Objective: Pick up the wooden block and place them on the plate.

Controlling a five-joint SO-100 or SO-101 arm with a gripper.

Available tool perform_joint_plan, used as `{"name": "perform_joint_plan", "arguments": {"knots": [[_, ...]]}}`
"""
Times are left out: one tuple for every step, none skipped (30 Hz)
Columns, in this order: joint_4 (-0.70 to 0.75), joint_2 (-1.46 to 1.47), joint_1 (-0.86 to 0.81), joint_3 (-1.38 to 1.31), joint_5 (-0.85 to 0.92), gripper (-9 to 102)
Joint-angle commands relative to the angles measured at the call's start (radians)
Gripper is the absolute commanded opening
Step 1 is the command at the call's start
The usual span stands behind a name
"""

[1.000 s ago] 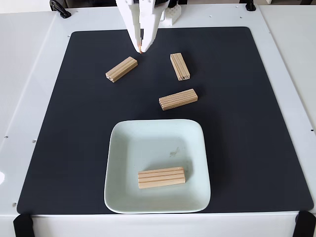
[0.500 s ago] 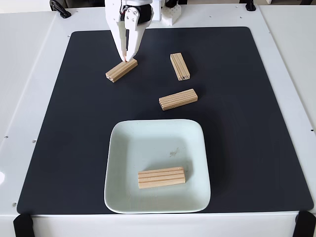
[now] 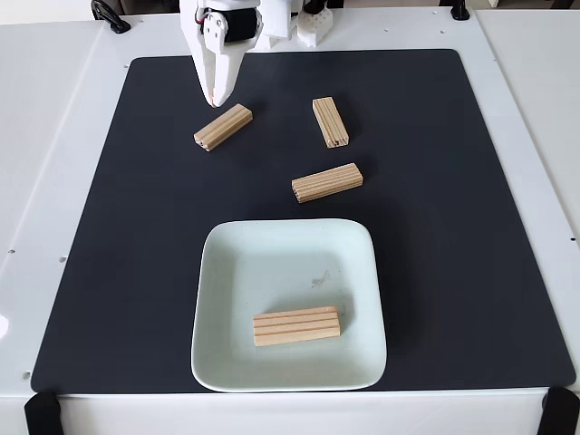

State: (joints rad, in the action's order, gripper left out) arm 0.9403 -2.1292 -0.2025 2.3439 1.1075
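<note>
1. One white table (image 3: 54, 181) holds a big black mat (image 3: 136, 227).
2. The pale green plate (image 3: 227, 362) sits on the mat, near the front edge.
3. The white tool (image 3: 211, 101) hangs above the mat at the back, just behind one block, with its tips closed together and nothing in them.
4. One wooden block (image 3: 296, 325) lies flat in the plate. Three more blocks lie on the mat: left block (image 3: 223, 126), back block (image 3: 331, 121), middle block (image 3: 327, 182).
</note>
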Motion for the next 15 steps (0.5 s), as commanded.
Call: {"name": "perform_joint_plan", "arguments": {"knots": [[0.011, -0.032, -0.005, -0.02, -0.003, -1], [0.011, -0.032, -0.005, -0.02, -0.003, -1], [0.011, -0.032, -0.006, -0.02, -0.003, -1], [0.011, -0.032, -0.006, -0.02, -0.003, -1], [0.011, -0.032, -0.006, -0.02, -0.003, -1], [0.011, -0.032, -0.006, -0.02, -0.003, -1], [0.011, -0.032, -0.006, -0.02, -0.003, -1], [0.011, -0.032, -0.006, -0.02, -0.003, -1], [0.011, -0.032, -0.006, -0.02, -0.003, 0], [0.011, -0.032, -0.006, -0.02, -0.003, 0], [0.011, -0.032, -0.006, -0.02, -0.003, 0], [0.011, -0.032, -0.006, -0.02, -0.003, 0], [0.011, -0.032, -0.006, -0.02, -0.003, 0], [0.011, -0.032, -0.006, -0.021, -0.005, 2], [0.011, -0.032, -0.006, -0.021, -0.003, 4]]}}
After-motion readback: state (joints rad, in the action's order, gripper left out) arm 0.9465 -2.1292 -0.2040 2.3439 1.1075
